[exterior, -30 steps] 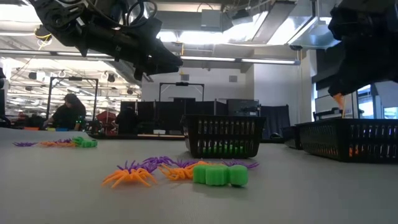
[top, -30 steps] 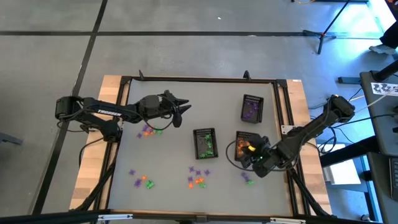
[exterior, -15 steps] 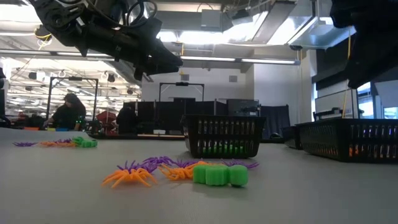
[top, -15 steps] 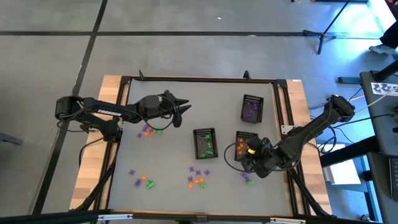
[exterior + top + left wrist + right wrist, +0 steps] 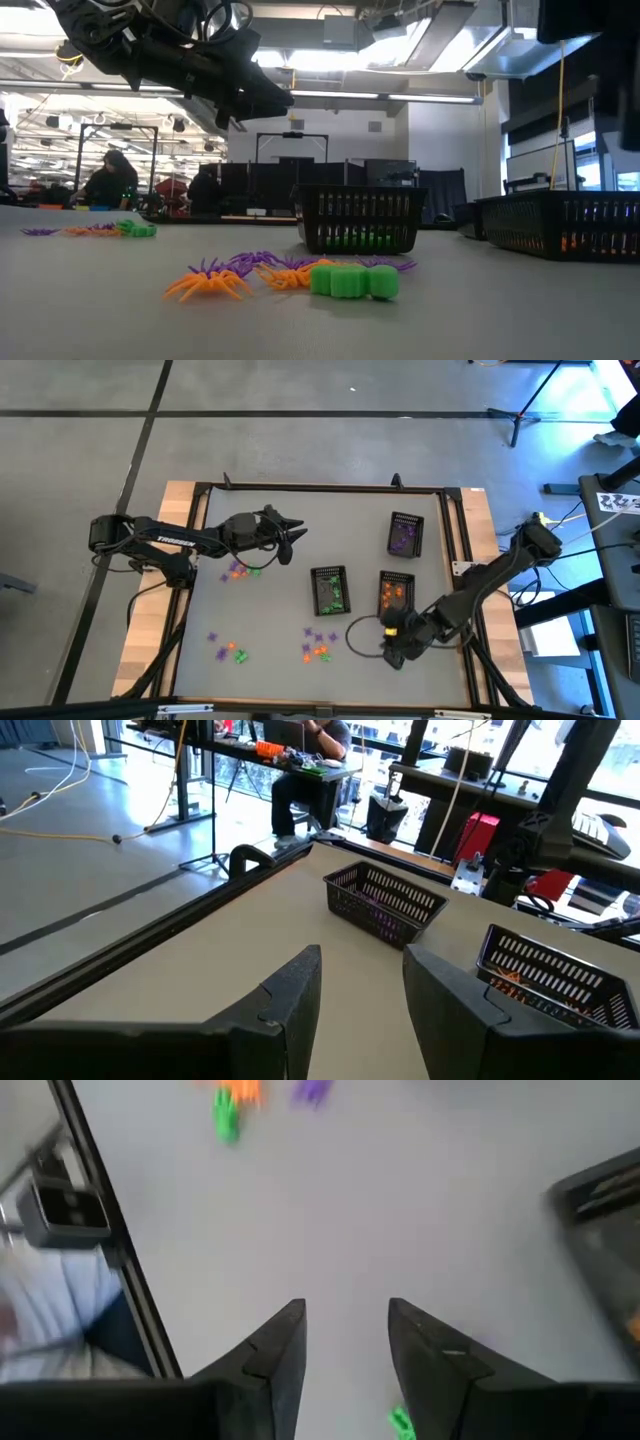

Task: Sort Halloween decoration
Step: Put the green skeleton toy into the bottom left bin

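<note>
Sorting is partway: Halloween decoration (image 5: 318,644) pieces lie loose on the counter (image 5: 300,520) beside the empty, parted right claw (image 5: 392,651); others fill baskets (image 5: 329,590). Left claw (image 5: 290,535) hovers apart, empty.

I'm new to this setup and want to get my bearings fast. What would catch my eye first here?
Three black mesh baskets sit right of the table's middle, holding purple, green and orange trinkets. Loose trinkets in the same colours lie scattered in small clusters along the near edge and at the left. The right end effector hangs open and empty near the front edge beside the orange basket, while the left end effector waits open over the table's far left part.
</note>
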Robot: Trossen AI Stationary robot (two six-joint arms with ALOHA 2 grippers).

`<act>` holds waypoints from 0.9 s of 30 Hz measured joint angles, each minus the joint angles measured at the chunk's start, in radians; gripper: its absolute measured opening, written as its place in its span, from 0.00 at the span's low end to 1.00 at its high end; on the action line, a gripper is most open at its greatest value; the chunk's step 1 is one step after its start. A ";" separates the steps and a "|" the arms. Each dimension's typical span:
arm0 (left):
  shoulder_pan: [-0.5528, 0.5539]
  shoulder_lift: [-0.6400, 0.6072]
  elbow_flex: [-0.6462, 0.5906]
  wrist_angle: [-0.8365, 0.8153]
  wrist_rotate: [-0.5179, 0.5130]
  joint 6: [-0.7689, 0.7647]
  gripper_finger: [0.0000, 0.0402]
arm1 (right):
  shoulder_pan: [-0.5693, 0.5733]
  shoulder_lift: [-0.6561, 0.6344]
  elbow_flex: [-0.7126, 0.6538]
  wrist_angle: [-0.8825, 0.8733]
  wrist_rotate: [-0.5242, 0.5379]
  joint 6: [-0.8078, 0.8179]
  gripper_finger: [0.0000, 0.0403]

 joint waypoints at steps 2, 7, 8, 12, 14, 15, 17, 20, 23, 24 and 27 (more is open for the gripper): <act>0.000 0.000 0.000 0.000 0.000 0.000 0.34 | 0.014 0.026 0.000 0.002 -0.005 -0.011 0.35; 0.000 0.000 0.000 0.000 0.000 0.000 0.34 | 0.025 0.049 0.000 -0.105 -0.129 -0.025 0.35; 0.000 0.000 0.000 0.000 0.000 0.000 0.34 | 0.025 0.049 0.002 -0.142 -0.152 -0.025 0.35; 0.000 0.000 0.000 0.000 0.000 0.000 0.34 | 0.024 0.050 0.044 -0.363 -0.194 -0.059 0.35; 0.000 0.000 0.000 0.000 0.000 0.000 0.34 | 0.024 0.049 0.069 -0.431 -0.177 -0.100 0.35; 0.000 0.000 0.000 0.000 0.000 0.000 0.34 | 0.024 0.049 0.077 -0.451 -0.157 -0.125 0.35; 0.000 0.000 0.000 0.000 0.000 0.000 0.34 | 0.024 0.049 0.085 -0.439 -0.138 -0.202 0.35; 0.000 0.000 0.000 0.000 0.000 0.000 0.34 | 0.025 0.049 0.085 -0.396 -0.138 -0.322 0.35; 0.000 0.000 0.000 0.000 0.000 0.000 0.34 | 0.025 0.049 0.085 -0.371 -0.138 -0.414 0.35; 0.000 0.000 0.000 0.000 0.000 0.000 0.34 | 0.025 0.049 0.085 -0.366 -0.138 -0.442 0.35; 0.000 0.000 0.000 0.000 0.000 0.000 0.34 | 0.034 0.049 0.083 -0.345 -0.138 -0.500 0.35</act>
